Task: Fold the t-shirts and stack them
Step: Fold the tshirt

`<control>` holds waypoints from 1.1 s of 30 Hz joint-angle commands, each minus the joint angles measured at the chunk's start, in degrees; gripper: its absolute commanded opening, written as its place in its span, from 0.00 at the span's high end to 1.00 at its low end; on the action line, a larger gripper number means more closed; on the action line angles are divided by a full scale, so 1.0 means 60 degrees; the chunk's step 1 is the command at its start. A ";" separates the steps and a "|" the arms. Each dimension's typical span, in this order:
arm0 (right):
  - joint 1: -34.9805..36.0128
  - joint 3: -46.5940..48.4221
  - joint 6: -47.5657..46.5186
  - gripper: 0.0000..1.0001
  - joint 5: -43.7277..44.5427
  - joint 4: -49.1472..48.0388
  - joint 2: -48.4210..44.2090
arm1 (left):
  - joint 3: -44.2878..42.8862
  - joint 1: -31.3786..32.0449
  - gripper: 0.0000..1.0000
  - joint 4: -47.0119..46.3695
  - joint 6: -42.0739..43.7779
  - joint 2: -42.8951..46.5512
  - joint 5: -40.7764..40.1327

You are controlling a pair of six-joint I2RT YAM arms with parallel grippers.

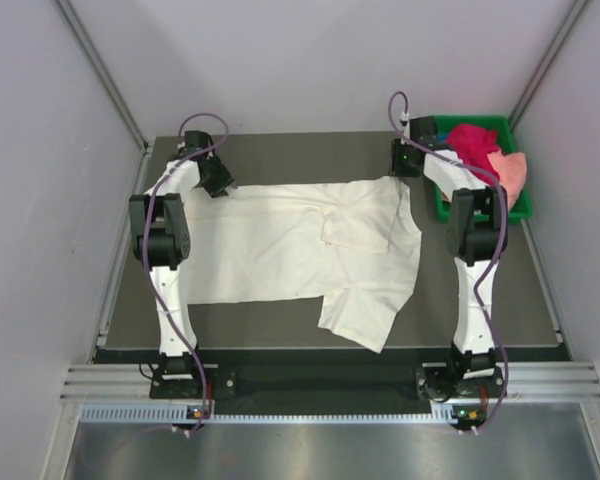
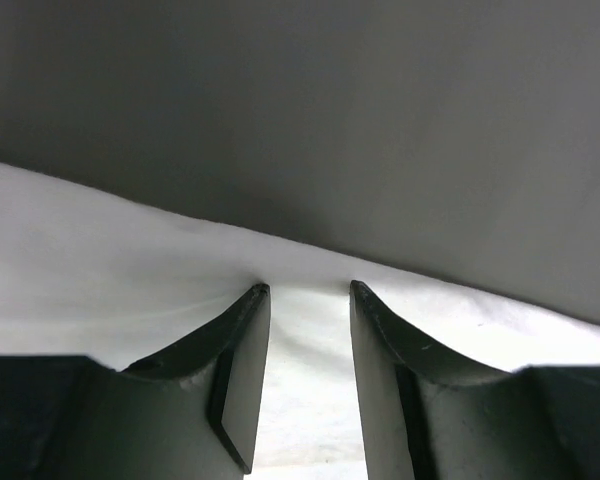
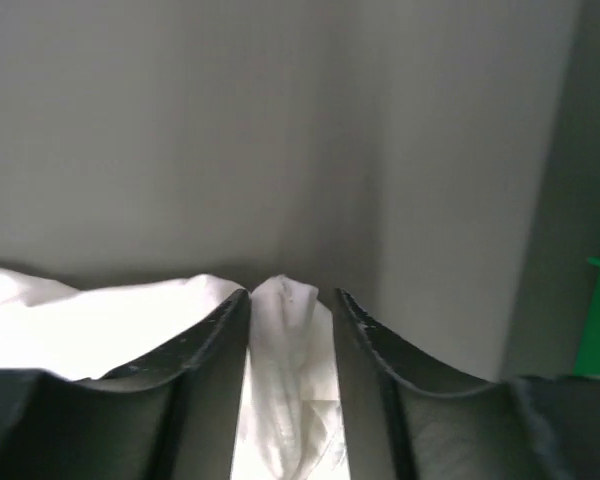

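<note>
**Although one shirt is spread out, we have no finished fold and no stack**

While the cream-white t-shirt (image 1: 290, 250) lies opened across the table (image 1: 280, 325), we count nothing as properly folded. One sleeve looks turned in over the body; the other sleeve and a lower corner trail off on the side away from both grippers, and the cloth lies mostly flat there. The magenta-red t-shirt (image 1: 470, 138) and the peach-pink t-shirt (image 1: 510, 170) sit crumpled in the green tray (image 1: 492, 121), just to the outer side of the right gripper (image 3: 292, 295), untouched as far as we can judge. So we reckon the work is at its first shirt, with the fold itself, two further shirts and the stacking all left.

Both grippers sit at the far edge of the cream-white t-shirt, one at each corner. The left gripper (image 2: 310, 292) stands part open, its fingers (image 2: 235, 340) set down on either side of a flat strip of hem; the cloth puckers at one fingertip, but flat cloth shows right across the gap, so we judge it astride the edge and not yet clamped. The right gripper's fingers (image 3: 215, 340) press from both sides on a bunched ridge of the same shirt, which fills the gap and peaks just beyond the fingertips; we take that for a grip on the corner, though the jaws are not drawn fully together.
</note>
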State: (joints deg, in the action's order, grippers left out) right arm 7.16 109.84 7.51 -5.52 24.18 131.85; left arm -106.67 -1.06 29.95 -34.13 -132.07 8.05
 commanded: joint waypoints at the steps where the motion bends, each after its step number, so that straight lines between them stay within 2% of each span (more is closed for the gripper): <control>1: 0.0126 0.0663 -0.0211 0.63 0.0595 0.0349 0.0246 | -0.0034 -0.0277 0.57 0.0149 0.0151 -0.0576 -0.0858; 2: 0.0125 0.0677 -0.0153 0.68 0.0815 0.0335 0.0261 | 0.0010 -0.0306 0.57 0.0149 0.0180 -0.0605 -0.0917; 3: 0.0096 0.0692 -0.0037 0.82 0.1107 0.0334 0.0275 | 0.0025 -0.0321 0.56 0.0149 0.0195 -0.0620 -0.0961; 6: -0.0211 0.0532 0.0870 1.00 0.1360 -0.0072 0.0188 | 0.0040 -0.0380 0.57 0.0237 0.0210 -0.0722 -0.1239; 10: -0.0957 -0.1191 0.2786 1.00 -0.0044 -0.1990 -0.0587 | 0.0025 -0.0482 0.56 0.0296 0.0210 -0.0810 -0.1559; 12: -0.1075 -0.1781 0.3214 1.00 -0.0718 -0.3261 -0.1100 | 0.0010 -0.0526 0.56 0.0383 0.0210 -0.0913 -0.1708; 14: -0.1120 -0.2193 0.3669 1.00 -0.1232 -0.3881 -0.1305 | -0.0019 -0.0600 0.56 0.0413 0.0224 -0.1015 -0.1723; 18: -0.1105 -0.1946 0.4036 0.99 -0.1922 -0.3914 -0.0999 | -0.0121 -0.0731 0.56 0.0413 0.0224 -0.1206 -0.1665; 21: -0.1424 -0.1857 0.4226 0.92 -0.1863 -0.3840 -0.0809 | -0.0238 -0.0761 0.56 0.0413 0.0254 -0.1308 -0.1519; 27: -0.1588 -0.1959 0.4608 0.93 -0.2097 -0.4219 -0.0647 | -0.0473 -0.0776 0.55 0.0237 0.0312 -0.1382 -0.0903; 30: -0.1662 -0.1930 0.4769 0.84 -0.2200 -0.4265 -0.0589 | -0.0619 -0.0775 0.54 0.0251 0.0283 -0.1382 -0.0786; 33: -0.1691 -0.1872 0.4813 0.83 -0.2229 -0.4280 -0.0559 | -0.0707 -0.0775 0.54 0.0281 0.0283 -0.1440 -0.0830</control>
State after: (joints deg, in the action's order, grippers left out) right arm -1.91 96.75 35.24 -18.31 2.63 129.38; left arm -111.77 -4.38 28.88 -34.37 -135.59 6.83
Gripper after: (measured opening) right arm 0.169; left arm 0.457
